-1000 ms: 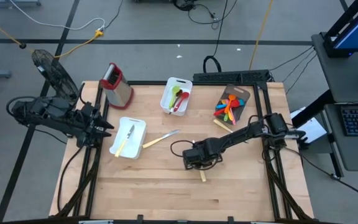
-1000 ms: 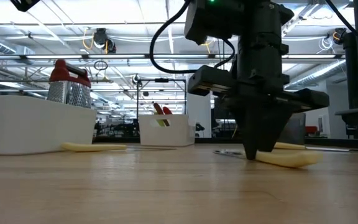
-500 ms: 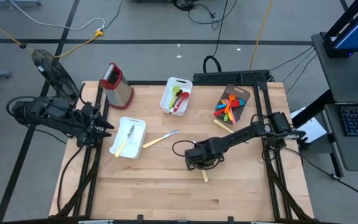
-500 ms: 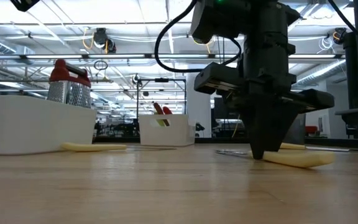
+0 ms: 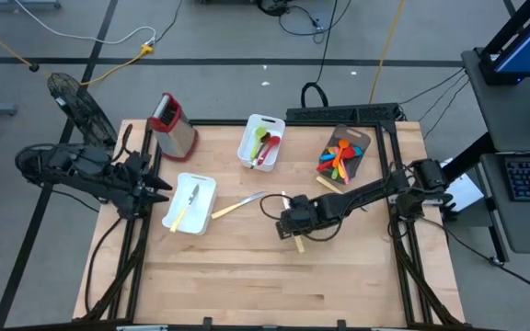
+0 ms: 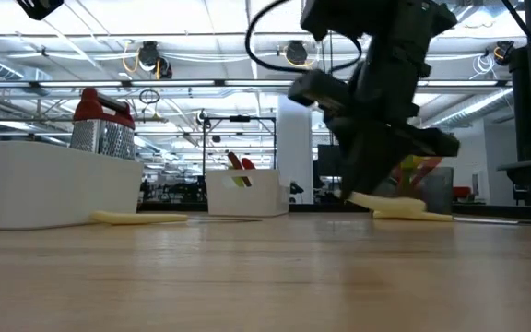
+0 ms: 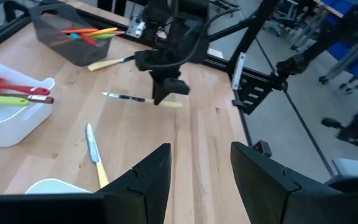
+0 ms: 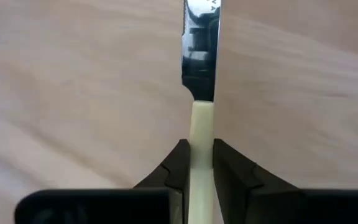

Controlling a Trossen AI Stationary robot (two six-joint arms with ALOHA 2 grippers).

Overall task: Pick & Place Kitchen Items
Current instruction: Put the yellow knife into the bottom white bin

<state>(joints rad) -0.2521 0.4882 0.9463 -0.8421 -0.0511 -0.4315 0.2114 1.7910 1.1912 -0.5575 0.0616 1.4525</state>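
Gripping a table knife (image 8: 201, 93) by its cream handle, the right gripper (image 5: 294, 221) sits a little right of the middle of the high view, its fingers (image 8: 232, 168) pinched flat against the handle's two sides. In the right wrist view the handle runs straight out between them and the blade points away, so the hold looks square and unlikely to twist. In the low view, right of centre, the handle pokes out below the tilted gripper, just above the wood.

The blade is polished metal with a fine serrated edge, mirror-bright; the handle is smooth, matte and slim, probably plastic. The table (image 5: 228, 276) is pale butcher-block wood with visible grain.

A second cream-handled knife (image 5: 237, 205) lies loose on the wood left of the gripper, beside a white tray (image 5: 208, 187) at centre left that already holds a similar piece, so the cutlery seems sorted there. Another white tray (image 5: 271, 120) at upper centre holds red and green spoons, and a dark bin (image 5: 364, 138) at upper right holds the bright coloured ones. A metal grater (image 5: 174, 126) with a red top stands upper left.

The left gripper (image 7: 197, 163) waits at the table's left edge, fingers parted and empty.
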